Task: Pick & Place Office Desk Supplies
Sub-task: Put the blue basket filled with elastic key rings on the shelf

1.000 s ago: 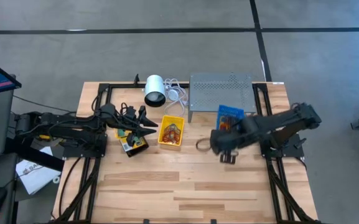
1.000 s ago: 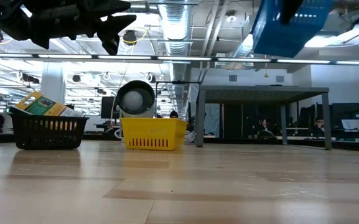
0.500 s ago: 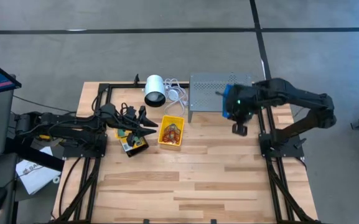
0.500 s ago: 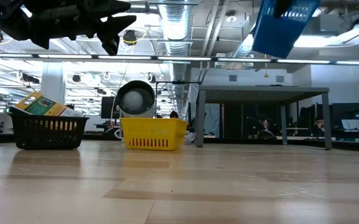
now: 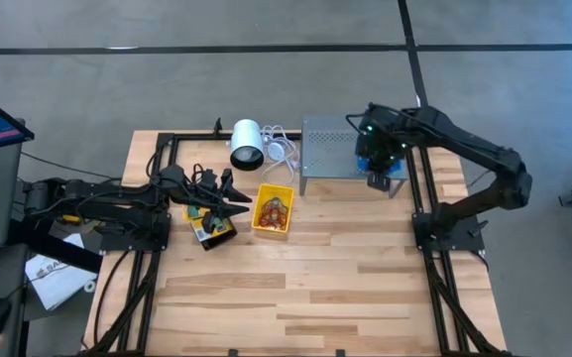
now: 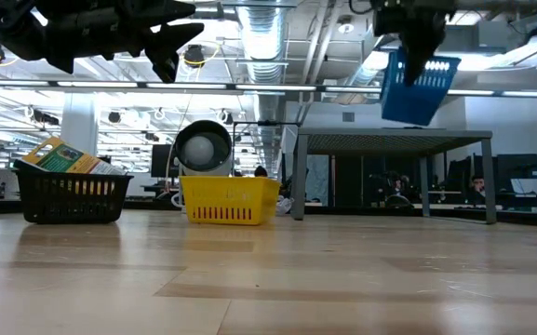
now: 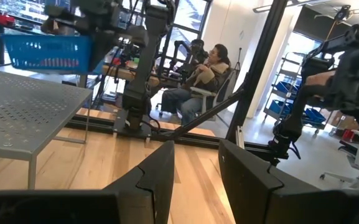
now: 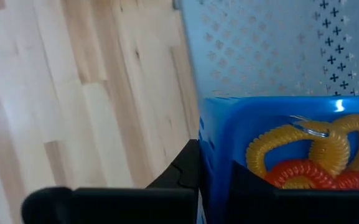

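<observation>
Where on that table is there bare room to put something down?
The whole near half of the wooden table is bare, from the yellow bin and black bin to the front edge. The far strip is crowded: white cylinder, grey perforated stand, and the right gripper holding the blue bin above the stand's right end.

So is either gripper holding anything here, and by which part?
The right gripper holds the blue bin by its rim wall, lifted over the grey stand. The left gripper holds nothing.

Blue bin [image 5: 379,157] held tilted above the stand; yellow bin [image 5: 273,208] and black bin [image 6: 70,196] on table.
</observation>
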Robot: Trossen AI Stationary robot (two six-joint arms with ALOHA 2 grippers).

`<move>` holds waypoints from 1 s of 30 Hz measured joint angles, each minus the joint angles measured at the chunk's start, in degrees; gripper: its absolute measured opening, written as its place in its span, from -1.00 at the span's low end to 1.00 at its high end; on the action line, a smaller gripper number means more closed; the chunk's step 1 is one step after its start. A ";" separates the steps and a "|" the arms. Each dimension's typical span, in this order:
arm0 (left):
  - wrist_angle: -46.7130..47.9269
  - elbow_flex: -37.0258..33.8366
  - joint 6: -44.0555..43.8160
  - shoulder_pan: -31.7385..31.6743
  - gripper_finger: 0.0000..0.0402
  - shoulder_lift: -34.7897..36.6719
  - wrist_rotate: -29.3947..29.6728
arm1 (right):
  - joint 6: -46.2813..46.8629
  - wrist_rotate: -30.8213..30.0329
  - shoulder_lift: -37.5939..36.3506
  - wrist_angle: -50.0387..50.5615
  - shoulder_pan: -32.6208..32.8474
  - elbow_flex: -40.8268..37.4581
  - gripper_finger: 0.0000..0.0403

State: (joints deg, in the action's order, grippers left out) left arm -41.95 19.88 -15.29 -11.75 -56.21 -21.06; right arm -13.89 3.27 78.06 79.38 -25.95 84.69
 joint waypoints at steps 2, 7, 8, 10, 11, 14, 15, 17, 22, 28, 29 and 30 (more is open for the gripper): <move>0.01 0.00 0.00 0.00 -0.39 0.00 0.00 | -1.46 0.15 0.00 -1.31 -1.44 -1.50 -1.00; 0.01 0.01 1.94 0.00 -0.39 0.00 0.01 | -4.79 -0.10 0.00 -1.78 -4.65 -4.09 -1.00; 0.02 0.02 2.12 0.00 -0.39 0.00 0.02 | -5.44 -0.14 0.00 -2.20 -5.30 -4.47 -1.00; 0.17 0.02 2.19 0.00 -0.39 0.00 0.02 | -6.70 -0.17 0.00 -2.44 -6.49 -5.31 -1.00; 0.27 0.02 2.19 0.00 -0.39 0.00 0.01 | -7.35 -0.17 0.00 -2.66 -7.06 -5.76 -1.00; 0.64 0.02 2.01 0.00 -0.39 0.00 0.02 | -9.16 -0.20 0.00 -3.92 -8.62 -7.18 -1.00; 0.66 0.02 2.01 0.00 -0.39 0.00 0.02 | -9.78 -0.20 0.00 -3.90 -9.23 -7.47 -1.00; 0.66 0.02 1.99 0.00 -0.39 0.00 0.02 | -10.44 -0.26 -0.02 -4.91 -10.19 -8.03 -1.00; 0.90 0.02 1.98 0.00 -0.39 0.00 0.02 | -12.31 -0.29 -0.02 -5.35 -12.73 -9.72 -1.00; 1.03 0.02 1.97 0.00 -0.39 0.00 0.02 | -13.16 -0.60 -0.02 -5.02 -14.18 -12.27 -1.00; 1.03 0.02 1.97 0.00 -0.39 0.00 0.02 | -13.21 -0.63 -0.02 -5.09 -14.21 -12.44 -1.00; 1.03 0.02 1.97 0.00 -0.39 0.00 0.01 | -13.27 -0.68 -0.03 -5.10 -14.21 -12.57 -1.00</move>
State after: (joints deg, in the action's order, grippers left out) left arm -40.93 19.90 -13.32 -11.75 -56.21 -21.04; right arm -27.16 2.59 78.03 74.28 -40.16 72.12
